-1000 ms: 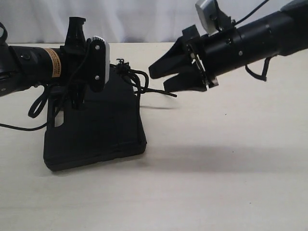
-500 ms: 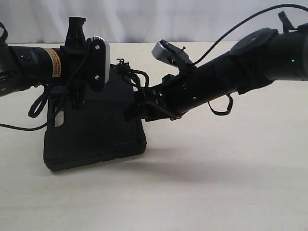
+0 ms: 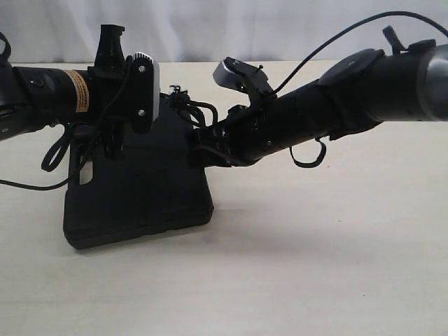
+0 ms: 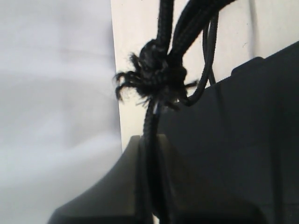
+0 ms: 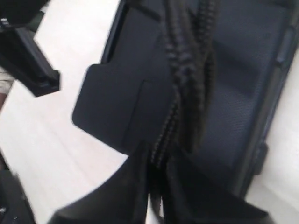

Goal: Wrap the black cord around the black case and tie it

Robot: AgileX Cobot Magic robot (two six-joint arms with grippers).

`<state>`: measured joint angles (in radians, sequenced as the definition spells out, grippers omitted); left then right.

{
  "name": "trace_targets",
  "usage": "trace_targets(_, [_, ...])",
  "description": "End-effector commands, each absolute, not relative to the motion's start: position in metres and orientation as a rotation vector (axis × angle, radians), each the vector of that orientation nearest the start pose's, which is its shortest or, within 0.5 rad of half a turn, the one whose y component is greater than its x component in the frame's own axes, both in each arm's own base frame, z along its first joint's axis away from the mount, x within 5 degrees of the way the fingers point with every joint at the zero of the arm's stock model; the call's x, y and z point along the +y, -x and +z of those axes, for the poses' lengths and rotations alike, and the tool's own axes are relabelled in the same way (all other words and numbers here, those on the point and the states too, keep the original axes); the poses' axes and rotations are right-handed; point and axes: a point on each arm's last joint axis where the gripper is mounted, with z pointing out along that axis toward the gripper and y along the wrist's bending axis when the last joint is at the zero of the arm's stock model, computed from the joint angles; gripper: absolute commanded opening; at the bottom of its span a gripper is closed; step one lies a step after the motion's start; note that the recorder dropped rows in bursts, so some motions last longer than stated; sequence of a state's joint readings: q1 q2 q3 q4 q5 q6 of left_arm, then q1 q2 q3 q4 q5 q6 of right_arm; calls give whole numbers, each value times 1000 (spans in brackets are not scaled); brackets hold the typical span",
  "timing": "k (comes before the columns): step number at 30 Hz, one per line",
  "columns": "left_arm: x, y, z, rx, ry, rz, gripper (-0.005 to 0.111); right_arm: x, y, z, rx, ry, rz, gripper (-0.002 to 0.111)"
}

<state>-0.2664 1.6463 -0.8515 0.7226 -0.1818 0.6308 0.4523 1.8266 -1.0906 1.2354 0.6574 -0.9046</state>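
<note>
The black case (image 3: 140,189) lies flat on the table, left of centre. The black cord (image 3: 187,106) bunches in loops with a frayed knot at the case's far right corner. In the left wrist view my left gripper (image 4: 152,144) is shut on one strand of the cord just below the frayed knot (image 4: 156,79), with the case (image 4: 243,140) beside it. My right gripper (image 3: 199,150) reaches in from the right to the case's right edge. In the right wrist view it (image 5: 159,154) is shut on the cord's strands (image 5: 187,70), above the case (image 5: 243,84).
The pale table (image 3: 315,266) stretches to the front and right. A white backdrop (image 3: 210,28) closes off the far side. Smooth arm cables (image 3: 52,154) hang in loops by the left arm and under the right arm (image 3: 308,157).
My right gripper has swung down and left to the case's right edge and has gone from open to shut on the cord. The left arm and the case have stayed put.
</note>
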Motion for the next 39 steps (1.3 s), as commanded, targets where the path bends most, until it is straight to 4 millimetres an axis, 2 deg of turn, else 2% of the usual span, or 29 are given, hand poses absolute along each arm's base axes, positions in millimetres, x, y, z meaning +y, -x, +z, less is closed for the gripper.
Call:
trace_targets(1, [-102,-326,210,1466,-1567,466,0,214,-301,207,2405,623,1175,4])
trace_targets(7, [-93,-327,207,1642,-1428,427,4,201,-295,252,2265,611,1169,4])
trace_targets(9, [-91,-327,207,1705,-1360,399,11,192,-295,266,2224,588,1173,4])
trace_targets(15, [-87,-326,203,1852,-1229,336,43,169,-297,304,2092,454,1259,4])
trace_targets(18, [-83,-321,204,1915,-1247,344,51,159,-303,324,2023,436,1295,4])
trace_targets(22, [-74,-313,215,2004,-1177,334,51,148,-313,344,1961,368,1312,4])
trace_targets(25, [-55,-312,218,2170,-879,238,51,138,-319,352,1944,338,1284,4])
trace_targets(26, [-42,-312,217,2251,-718,191,51,135,-320,353,1945,320,1282,4])
trace_targets(30, [-3,-307,194,2545,-247,68,51,127,-323,351,1957,305,1258,4])
trace_targets(32, [11,-305,180,2653,-33,3,51,127,-323,349,1978,316,1242,4])
trace_targets(36, [15,-302,151,2803,117,-81,51,126,-322,346,2005,350,1206,4])
trace_targets(39, [13,-306,138,2822,189,-124,51,126,-322,345,2013,363,1193,4])
